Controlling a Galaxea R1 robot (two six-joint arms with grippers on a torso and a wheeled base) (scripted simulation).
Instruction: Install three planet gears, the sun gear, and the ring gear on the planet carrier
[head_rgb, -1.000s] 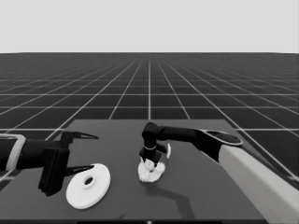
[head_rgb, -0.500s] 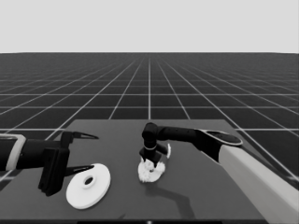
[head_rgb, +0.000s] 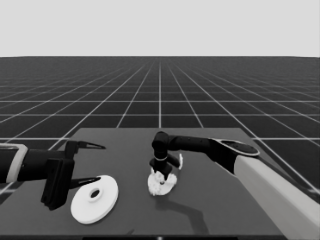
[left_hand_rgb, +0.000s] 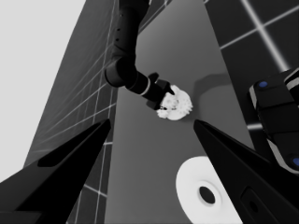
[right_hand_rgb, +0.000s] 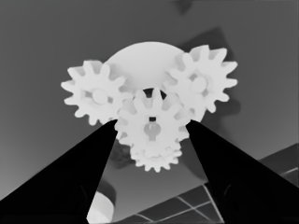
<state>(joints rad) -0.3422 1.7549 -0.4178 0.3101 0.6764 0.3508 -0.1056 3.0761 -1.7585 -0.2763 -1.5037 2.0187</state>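
Note:
The smaller round part (head_rgb: 165, 189) lies mid-table with small toothed gears on it. In the right wrist view, one gear (right_hand_rgb: 96, 95) and another (right_hand_rgb: 203, 84) sit on this part (right_hand_rgb: 140, 58), and a third (right_hand_rgb: 156, 158) shows partly behind a centre gear (right_hand_rgb: 150, 126). My right gripper (head_rgb: 161, 172) hangs over the stack, its fingertips against both sides of that centre gear, the sun gear. The larger round part (head_rgb: 95, 198) lies flat at the front left. My left gripper (head_rgb: 100, 163) waits open beside it, holding nothing.
A thin white piece (head_rgb: 180, 160) lies just behind the gear stack, next to the right gripper. The right arm (head_rgb: 260, 175) crosses the table's right half. Dark machinery with blue lights (left_hand_rgb: 275, 116) shows at the edge of the left wrist view.

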